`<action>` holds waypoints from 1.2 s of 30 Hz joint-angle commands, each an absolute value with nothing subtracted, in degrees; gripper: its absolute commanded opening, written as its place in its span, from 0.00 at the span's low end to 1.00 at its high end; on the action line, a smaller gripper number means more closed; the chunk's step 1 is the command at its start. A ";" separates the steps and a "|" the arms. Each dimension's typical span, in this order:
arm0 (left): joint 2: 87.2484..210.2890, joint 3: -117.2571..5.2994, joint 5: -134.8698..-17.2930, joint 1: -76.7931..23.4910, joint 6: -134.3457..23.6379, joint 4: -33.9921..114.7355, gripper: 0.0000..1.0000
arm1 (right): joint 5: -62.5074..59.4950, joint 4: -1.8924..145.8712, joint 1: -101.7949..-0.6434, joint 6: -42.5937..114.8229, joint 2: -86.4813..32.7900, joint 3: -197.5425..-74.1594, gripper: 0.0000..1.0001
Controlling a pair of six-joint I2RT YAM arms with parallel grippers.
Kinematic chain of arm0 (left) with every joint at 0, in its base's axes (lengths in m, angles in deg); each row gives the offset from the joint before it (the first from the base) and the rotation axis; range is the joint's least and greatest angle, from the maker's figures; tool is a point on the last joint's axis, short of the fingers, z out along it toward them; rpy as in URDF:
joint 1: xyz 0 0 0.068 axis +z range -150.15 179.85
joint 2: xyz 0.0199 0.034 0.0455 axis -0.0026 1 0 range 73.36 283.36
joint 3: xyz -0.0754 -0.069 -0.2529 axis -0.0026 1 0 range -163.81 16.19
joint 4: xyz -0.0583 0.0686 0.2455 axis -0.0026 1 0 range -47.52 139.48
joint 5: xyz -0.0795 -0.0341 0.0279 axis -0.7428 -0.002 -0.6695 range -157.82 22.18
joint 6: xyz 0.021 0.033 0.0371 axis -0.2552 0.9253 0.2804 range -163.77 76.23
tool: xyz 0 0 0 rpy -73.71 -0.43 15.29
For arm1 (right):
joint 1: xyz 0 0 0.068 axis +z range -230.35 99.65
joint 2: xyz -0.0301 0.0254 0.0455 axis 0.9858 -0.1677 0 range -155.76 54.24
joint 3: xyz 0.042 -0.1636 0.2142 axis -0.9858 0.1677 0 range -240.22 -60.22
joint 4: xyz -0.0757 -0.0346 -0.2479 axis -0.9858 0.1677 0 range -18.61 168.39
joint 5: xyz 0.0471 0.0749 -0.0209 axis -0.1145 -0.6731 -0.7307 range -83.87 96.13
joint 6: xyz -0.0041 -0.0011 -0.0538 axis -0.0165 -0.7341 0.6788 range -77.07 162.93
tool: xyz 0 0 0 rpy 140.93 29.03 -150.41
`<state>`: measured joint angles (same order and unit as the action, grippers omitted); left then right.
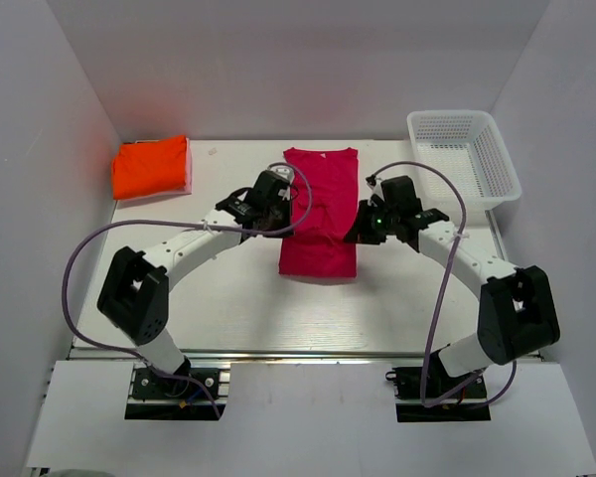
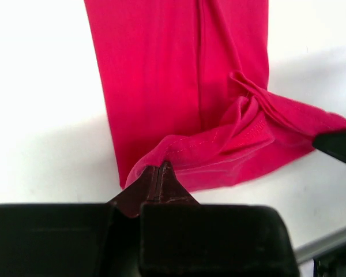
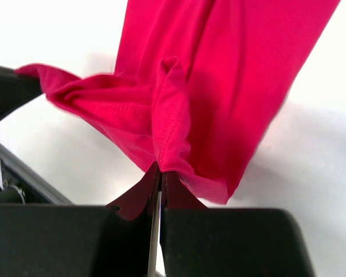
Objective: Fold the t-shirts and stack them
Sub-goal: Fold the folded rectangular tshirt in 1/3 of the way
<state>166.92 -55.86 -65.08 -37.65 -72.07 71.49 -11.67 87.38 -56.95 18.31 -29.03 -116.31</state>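
Magenta-pink t-shirt [image 1: 323, 194] at centre frame, left gripper [image 2: 161, 172] pinched tight on its left edge, right gripper [image 3: 160, 173] clamped on the right edge, folded orange t-shirt [image 1: 151, 167] at upper left.

Left arm [image 1: 184, 248] and right arm [image 1: 467, 260]: slim, white and black, each trailing a lilac cable [image 1: 74, 268].

Pairs smooth white tube links with boxy black joint housings [image 1: 134, 293], the biggest block sitting low on each arm. Stands on flat black base plates [image 1: 174, 383]. Loops the thin pale purple cable out wide from each base and up to the wrist. Shows a small green light [image 1: 376, 221] on the black right wrist. Ends in a black left gripper [image 1: 284, 231] and a matching right gripper [image 1: 355, 235]. Seen close from the wrist cameras, has a wide matte black block [image 2: 207, 242] behind two dark brownish fingers [image 3: 141, 193], tapering to thin flat tips.
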 commanded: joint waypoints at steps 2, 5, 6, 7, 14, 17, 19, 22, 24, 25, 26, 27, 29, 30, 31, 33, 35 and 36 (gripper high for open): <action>170.56 -62.90 -63.78 -35.23 -68.91 73.23 0.00 | -10.21 88.88 -58.63 20.25 -32.77 -123.39 0.00; 174.52 -67.12 -64.48 -33.73 -68.38 73.24 0.00 | -10.30 89.32 -59.51 20.87 -35.66 -126.56 0.00; 175.22 -68.78 -65.18 -33.73 -67.86 73.24 0.00 | -10.39 89.58 -59.69 20.96 -36.29 -127.97 0.00; 175.92 -69.50 -65.18 -32.94 -67.86 73.24 0.00 | -10.48 89.85 -59.87 21.04 -37.25 -129.55 0.00; 181.20 -74.86 -68.52 -30.39 -65.92 73.24 0.00 | -12.76 90.47 -62.33 22.10 -44.01 -135.27 0.00; 183.66 -76.44 -69.92 -29.16 -65.40 73.24 0.00 | -13.64 90.56 -63.46 22.01 -45.78 -136.68 0.00; 184.71 -77.06 -69.93 -29.16 -65.40 72.63 0.00 | -14.17 90.56 -63.56 21.84 -46.75 -137.12 0.00; 185.42 -77.06 -71.34 -28.63 -65.40 69.83 0.00 | -14.08 89.77 -64.26 21.22 -48.85 -138.17 0.00; 186.47 -77.06 -71.34 -28.63 -65.40 68.67 0.00 | -14.08 88.37 -64.70 21.04 -50.00 -138.35 0.00; 186.48 -77.06 -71.34 -28.63 -65.40 68.67 0.00 | -13.82 88.44 -65.05 20.78 -50.35 -138.70 0.00; 187.96 -77.93 -71.34 -28.11 -65.40 68.67 0.00 | -13.99 88.01 -65.14 20.61 -50.88 -138.79 0.00; 188.58 -77.94 -71.34 -28.10 -65.40 68.67 0.00 | -13.91 88.01 -65.23 20.34 -52.10 -139.14 0.00; 189.81 -79.69 -71.34 -28.10 -65.40 69.19 0.00 | -14.52 87.57 -65.67 20.17 -52.90 -140.28 0.00; 191.12 -80.48 -71.34 -28.10 -65.40 69.19 0.00 | -14.78 87.39 -66.02 20.25 -54.38 -140.55 0.00; 191.92 -81.10 -71.34 -27.58 -66.00 69.72 0.00 | -15.04 87.13 -66.02 20.17 -54.83 -141.42 0.00; 193.33 -82.76 -70.73 -27.57 -67.23 70.42 0.00 | -15.66 86.60 -66.54 20.08 -56.15 -142.30 0.00; 195.08 -83.56 -70.72 -27.05 -68.64 70.42 0.04 | -15.92 86.60 -66.63 19.64 -57.91 -143.62 0.04; 195.09 -84.26 -71.24 -26.44 -68.65 70.42 0.20 | -15.40 86.60 -66.90 18.51 -58.61 -143.97 0.06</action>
